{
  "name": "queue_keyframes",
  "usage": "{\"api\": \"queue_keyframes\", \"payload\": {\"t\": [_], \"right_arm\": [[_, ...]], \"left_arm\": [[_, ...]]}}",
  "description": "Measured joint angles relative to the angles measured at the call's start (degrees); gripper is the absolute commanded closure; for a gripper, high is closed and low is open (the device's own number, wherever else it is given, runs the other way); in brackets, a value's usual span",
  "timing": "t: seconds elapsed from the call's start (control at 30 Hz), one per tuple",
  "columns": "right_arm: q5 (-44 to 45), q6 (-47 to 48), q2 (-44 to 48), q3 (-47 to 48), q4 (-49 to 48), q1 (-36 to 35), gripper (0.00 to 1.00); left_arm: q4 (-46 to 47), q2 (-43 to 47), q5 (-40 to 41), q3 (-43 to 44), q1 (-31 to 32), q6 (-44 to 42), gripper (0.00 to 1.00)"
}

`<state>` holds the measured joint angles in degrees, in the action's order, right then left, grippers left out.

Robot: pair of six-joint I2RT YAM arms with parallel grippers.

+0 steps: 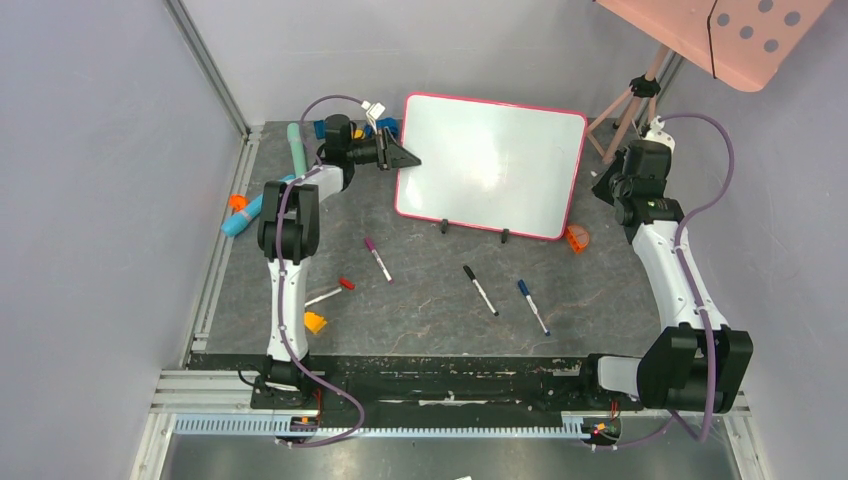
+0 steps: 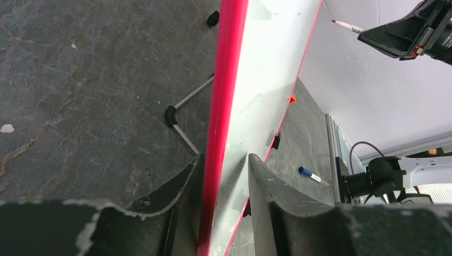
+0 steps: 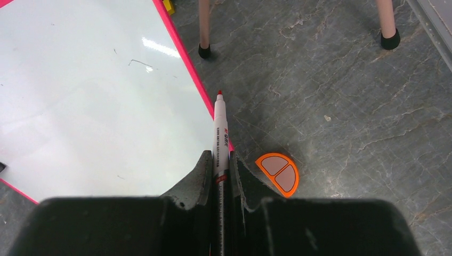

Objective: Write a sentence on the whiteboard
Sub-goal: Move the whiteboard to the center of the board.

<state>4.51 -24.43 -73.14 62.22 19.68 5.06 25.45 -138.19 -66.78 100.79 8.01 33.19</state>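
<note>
The whiteboard [image 1: 490, 165] stands tilted on two black feet at the back of the table, white with a red-pink frame. The sentence is out of view: the board's face [image 3: 80, 96] shows only faint smudges. My left gripper [image 1: 405, 158] straddles the board's left edge [image 2: 226, 80], one finger behind the frame and one in front [image 2: 225, 157]; I cannot see whether they press on it. My right gripper [image 1: 608, 185] hangs off the board's right edge, shut [image 3: 220, 153] on a red-tipped marker [image 3: 219, 122] that points past the frame's edge.
Purple [image 1: 377, 258], black [image 1: 480, 290] and blue [image 1: 532, 306] markers lie in front of the board. A red cap [image 1: 346, 284] lies at the left and an orange half-round piece [image 3: 277, 173] by the board's right foot. A tripod [image 1: 630, 110] stands at the back right, tubes [image 1: 250, 213] at the left.
</note>
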Motion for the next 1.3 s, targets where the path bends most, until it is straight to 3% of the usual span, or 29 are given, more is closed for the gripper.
{"api": "queue_keyframes", "payload": {"t": [0.23, 0.57, 0.77, 1.0, 1.3], "right_arm": [[-1.09, 0.00, 0.02, 0.00, -0.57, 0.00, 1.00], [-1.70, 0.02, 1.16, -0.22, -0.83, 0.00, 1.00], [-2.19, 0.00, 1.86, -0.98, -1.27, 0.00, 1.00], [-2.99, -0.76, 1.95, -2.12, -1.88, 0.00, 1.00], [-3.02, -1.14, -2.56, -0.74, -1.64, -0.02, 1.00]], "left_arm": [[1.51, 0.02, -4.26, -1.27, -0.26, 0.90, 0.86], [5.22, 1.25, -8.83, -5.70, -0.44, 1.81, 0.89], [5.88, 5.68, -8.39, -12.22, -0.57, 0.57, 0.98], [5.92, 10.29, -8.17, -19.69, -2.14, -1.46, 0.98], [3.06, 13.57, -9.03, -21.59, -3.74, -3.30, 0.98]]}}
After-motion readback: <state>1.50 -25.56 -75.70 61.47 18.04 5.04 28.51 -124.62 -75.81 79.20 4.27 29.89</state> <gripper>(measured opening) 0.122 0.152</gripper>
